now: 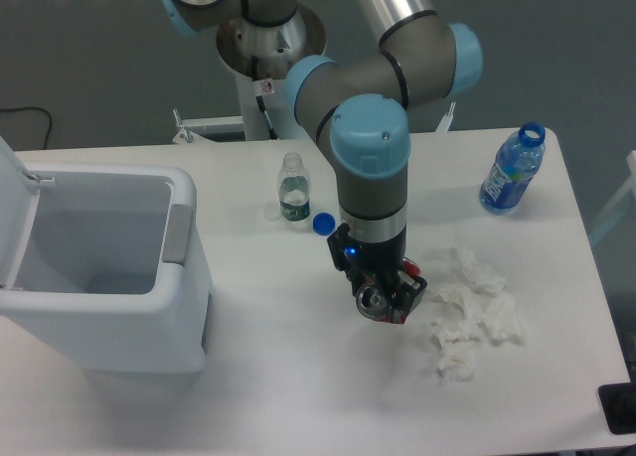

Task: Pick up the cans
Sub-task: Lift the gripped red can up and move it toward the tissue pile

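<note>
My tool [386, 302] was squeezed tight around the red can [376, 300], holding it up off the worktop [298, 377] so it would not drop. The open bin [99, 267] sat well apart, likely where cans go.

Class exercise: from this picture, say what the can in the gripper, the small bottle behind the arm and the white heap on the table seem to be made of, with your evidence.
Can: probably aluminium, bare shiny silver top, red side. Small bottle: clear plastic, see-through with a green label. White heap: crumpled tissue paper, apparently; matte, soft folds.
</note>
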Tool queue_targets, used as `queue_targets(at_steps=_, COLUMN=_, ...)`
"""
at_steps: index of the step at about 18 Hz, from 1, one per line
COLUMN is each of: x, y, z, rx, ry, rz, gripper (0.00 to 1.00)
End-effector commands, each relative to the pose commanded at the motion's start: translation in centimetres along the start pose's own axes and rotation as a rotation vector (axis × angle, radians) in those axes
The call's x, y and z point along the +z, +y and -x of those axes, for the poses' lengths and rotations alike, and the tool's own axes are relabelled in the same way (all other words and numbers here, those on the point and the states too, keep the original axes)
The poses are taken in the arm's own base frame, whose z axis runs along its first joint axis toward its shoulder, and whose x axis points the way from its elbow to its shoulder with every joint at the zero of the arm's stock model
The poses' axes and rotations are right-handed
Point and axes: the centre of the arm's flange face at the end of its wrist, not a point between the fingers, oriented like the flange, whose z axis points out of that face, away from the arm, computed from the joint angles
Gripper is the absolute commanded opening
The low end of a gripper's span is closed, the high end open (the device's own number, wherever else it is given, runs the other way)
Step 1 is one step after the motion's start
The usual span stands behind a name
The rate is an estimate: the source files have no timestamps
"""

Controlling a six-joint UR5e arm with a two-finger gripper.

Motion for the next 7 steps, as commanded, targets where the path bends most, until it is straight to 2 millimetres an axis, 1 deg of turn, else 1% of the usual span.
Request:
queue_targets(at_steps=3, x=-0.11, y=0.01, z=-0.17, rx=0.000, ry=0.002, rz=-0.004, gripper=0.62)
queue_targets(at_steps=4, x=-0.63, y=0.07, z=-0.15, rx=-0.001, ry=-0.005, rz=-0.008, gripper=0.62)
queue_targets(at_steps=7, x=-0.92, y=0.73, z=0.30, rx=-0.019, ry=-0.001, rz=-0.034, gripper=0.62)
